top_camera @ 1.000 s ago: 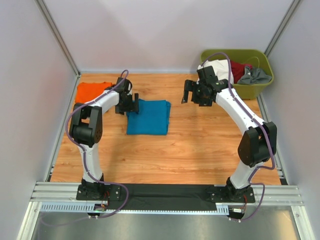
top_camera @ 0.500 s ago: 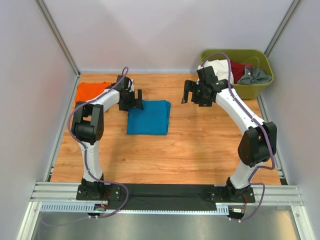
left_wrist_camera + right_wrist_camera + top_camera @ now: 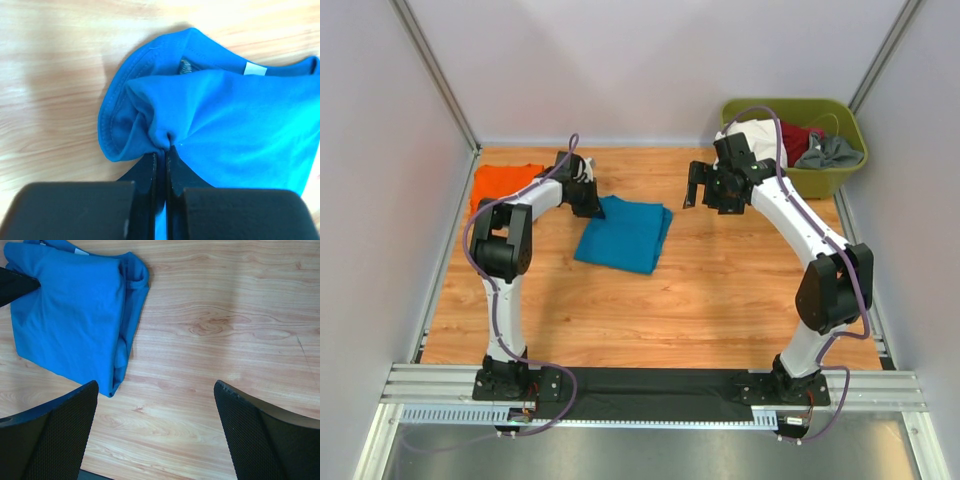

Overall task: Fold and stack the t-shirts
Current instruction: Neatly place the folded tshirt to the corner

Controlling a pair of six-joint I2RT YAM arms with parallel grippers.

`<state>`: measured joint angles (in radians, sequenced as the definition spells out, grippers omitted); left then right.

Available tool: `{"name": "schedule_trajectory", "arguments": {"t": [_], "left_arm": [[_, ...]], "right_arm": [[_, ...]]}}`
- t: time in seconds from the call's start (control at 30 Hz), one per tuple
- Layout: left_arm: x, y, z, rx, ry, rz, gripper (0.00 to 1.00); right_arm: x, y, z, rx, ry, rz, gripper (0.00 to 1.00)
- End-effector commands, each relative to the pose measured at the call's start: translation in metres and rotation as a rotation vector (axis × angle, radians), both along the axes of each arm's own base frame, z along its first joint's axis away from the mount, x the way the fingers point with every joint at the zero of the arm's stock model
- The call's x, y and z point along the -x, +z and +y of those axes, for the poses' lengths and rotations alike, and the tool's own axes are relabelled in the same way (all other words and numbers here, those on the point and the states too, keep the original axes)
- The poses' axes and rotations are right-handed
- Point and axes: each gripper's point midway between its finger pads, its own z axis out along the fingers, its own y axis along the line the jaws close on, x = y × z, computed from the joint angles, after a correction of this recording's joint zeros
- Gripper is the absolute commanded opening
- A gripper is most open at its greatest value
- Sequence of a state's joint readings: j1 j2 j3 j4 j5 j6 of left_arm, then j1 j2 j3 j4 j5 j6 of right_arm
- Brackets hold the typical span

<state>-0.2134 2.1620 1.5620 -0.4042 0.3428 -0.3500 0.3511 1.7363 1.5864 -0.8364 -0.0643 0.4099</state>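
A folded teal-blue t-shirt lies on the wooden table, left of centre. My left gripper is shut on its far left corner; in the left wrist view the blue t-shirt bunches where the closed fingers pinch it. A folded orange t-shirt sits at the far left, by the wall. My right gripper hangs open above bare table, right of the blue shirt, and holds nothing. The right wrist view shows the blue t-shirt at upper left, between and beyond the wide fingers.
An olive-green tub holding several loose garments stands at the back right corner. Grey walls close in the table on the left, back and right. An aluminium rail carrying both arm bases runs along the near edge.
My left gripper moved onto the blue t-shirt's far left corner and shut on it. The shirt has turned slightly and shifted. The right arm has not moved.
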Motion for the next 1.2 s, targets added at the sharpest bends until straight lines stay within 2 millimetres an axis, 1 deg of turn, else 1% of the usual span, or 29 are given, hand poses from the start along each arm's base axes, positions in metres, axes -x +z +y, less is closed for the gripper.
{"name": "schedule_trajectory", "arguments": {"t": [0.0, 0.07, 0.13, 0.17, 0.2, 0.23, 0.27, 0.3, 0.33, 0.4, 0.43, 0.47, 0.5, 0.53, 0.57, 0.63, 0.73, 0.77, 0.8, 0.83, 0.87, 0.9, 0.97, 1.0, 1.07, 1.1, 1.17], "left_arm": [[0.013, -0.030, 0.000, -0.026, -0.028, 0.089, 0.00], [0.009, -0.022, -0.004, -0.010, -0.049, 0.064, 0.00], [0.003, -0.011, -0.003, -0.013, -0.059, 0.029, 0.00], [-0.002, 0.002, -0.001, -0.030, -0.069, -0.015, 0.00], [-0.005, 0.010, 0.001, -0.047, -0.072, -0.042, 0.00], [-0.011, 0.016, 0.011, -0.102, -0.066, -0.081, 0.00], [-0.017, 0.034, 0.016, -0.128, -0.058, -0.133, 0.00], [-0.024, 0.042, 0.026, -0.186, -0.032, -0.168, 0.00], [-0.029, 0.057, 0.033, -0.224, -0.039, -0.217, 0.00], [-0.039, 0.076, 0.042, -0.283, -0.028, -0.280, 0.00], [-0.044, 0.084, 0.052, -0.334, -0.006, -0.307, 0.00], [-0.049, 0.098, 0.056, -0.358, 0.001, -0.343, 0.00], [-0.053, 0.105, 0.062, -0.393, -0.008, -0.365, 0.00], [-0.057, 0.113, 0.075, -0.448, 0.021, -0.377, 0.00], [-0.059, 0.123, 0.080, -0.474, 0.026, -0.386, 0.00], [-0.062, 0.135, 0.098, -0.531, 0.058, -0.390, 0.00], [-0.064, 0.146, 0.119, -0.588, 0.081, -0.400, 0.00], [-0.065, 0.146, 0.123, -0.598, 0.082, -0.398, 0.00], [-0.065, 0.149, 0.132, -0.620, 0.090, -0.401, 0.00], [-0.066, 0.150, 0.137, -0.630, 0.092, -0.400, 0.00], [-0.066, 0.152, 0.141, -0.638, 0.094, -0.400, 0.00], [-0.066, 0.154, 0.150, -0.652, 0.112, -0.395, 0.00], [-0.065, 0.159, 0.160, -0.665, 0.128, -0.396, 0.00], [-0.065, 0.159, 0.169, -0.674, 0.137, -0.393, 0.00], [-0.066, 0.162, 0.180, -0.698, 0.130, -0.399, 0.00], [-0.067, 0.162, 0.189, -0.703, 0.136, -0.399, 0.00], [-0.070, 0.165, 0.198, -0.707, 0.131, -0.409, 0.00]], "right_arm": [[-0.005, 0.004, -0.002, 0.013, 0.003, -0.009, 1.00], [-0.006, 0.005, -0.001, 0.016, 0.003, -0.010, 1.00], [-0.008, 0.008, -0.004, 0.026, -0.006, -0.018, 1.00], [-0.008, 0.008, -0.004, 0.029, -0.010, -0.023, 1.00], [-0.009, 0.010, -0.006, 0.031, -0.018, -0.028, 1.00], [-0.011, 0.012, -0.008, 0.036, -0.034, -0.036, 1.00], [-0.011, 0.012, -0.011, 0.033, -0.054, -0.033, 1.00], [-0.012, 0.012, -0.014, 0.029, -0.072, -0.028, 1.00], [-0.014, 0.009, -0.020, 0.027, -0.095, -0.016, 1.00], [-0.016, 0.007, -0.025, 0.008, -0.129, -0.005, 1.00], [-0.016, 0.002, -0.028, 0.003, -0.137, 0.008, 1.00], [-0.018, 0.002, -0.033, -0.003, -0.153, 0.007, 1.00], [-0.019, -0.001, -0.035, -0.002, -0.161, 0.012, 1.00], [-0.020, -0.002, -0.037, 0.000, -0.163, 0.013, 1.00], [-0.021, -0.003, -0.040, 0.004, -0.168, 0.013, 1.00], [-0.023, -0.006, -0.044, 0.021, -0.176, 0.013, 1.00], [-0.028, -0.011, -0.045, 0.030, -0.171, 0.016, 1.00], [-0.030, -0.011, -0.046, 0.036, -0.175, 0.011, 1.00], [-0.033, -0.016, -0.050, 0.060, -0.189, 0.016, 1.00], [-0.035, -0.017, -0.050, 0.061, -0.194, 0.020, 1.00], [-0.038, -0.014, -0.049, 0.058, -0.191, 0.012, 1.00], [-0.039, -0.018, -0.048, 0.058, -0.192, 0.020, 1.00], [-0.044, -0.018, -0.047, 0.054, -0.196, 0.013, 1.00], [-0.045, -0.020, -0.046, 0.052, -0.195, 0.017, 1.00], [-0.049, -0.022, -0.045, 0.050, -0.197, 0.016, 1.00], [-0.052, -0.023, -0.043, 0.048, -0.193, 0.015, 1.00], [-0.055, -0.028, -0.042, 0.048, -0.188, 0.031, 1.00]]}}
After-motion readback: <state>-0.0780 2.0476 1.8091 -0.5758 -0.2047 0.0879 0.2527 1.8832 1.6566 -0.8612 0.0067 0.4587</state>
